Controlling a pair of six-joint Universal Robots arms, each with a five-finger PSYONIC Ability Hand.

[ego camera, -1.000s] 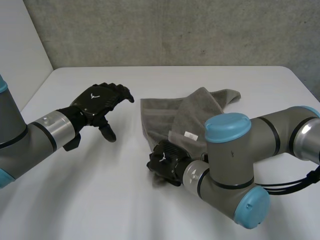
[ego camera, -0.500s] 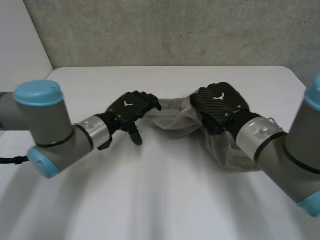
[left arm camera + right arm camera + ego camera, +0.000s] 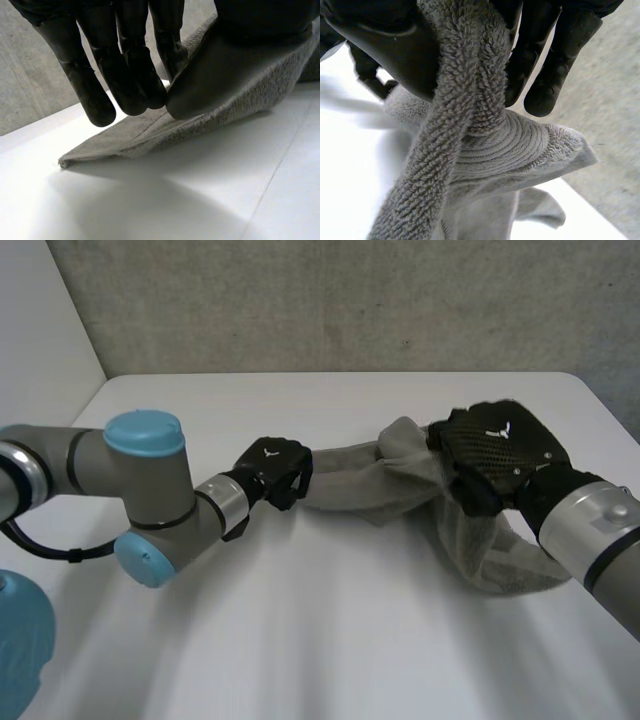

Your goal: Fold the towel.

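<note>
As I see the towel (image 3: 370,480): strung between both hands, its lower folds on the white counter (image 3: 300,640).
Left hand (image 3: 272,468): thumb and fingers pinch one edge.
Right hand (image 3: 500,450): clenched on a bunched fold.
Markings: a white emblem (image 3: 497,428) on the right hand's back.

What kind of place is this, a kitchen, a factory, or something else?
Most likely a robot lab or test bench, not a home: a bare white table, a plain grey wall behind it, and a robot's black left hand and right hand each gripping one grey towel.
</note>
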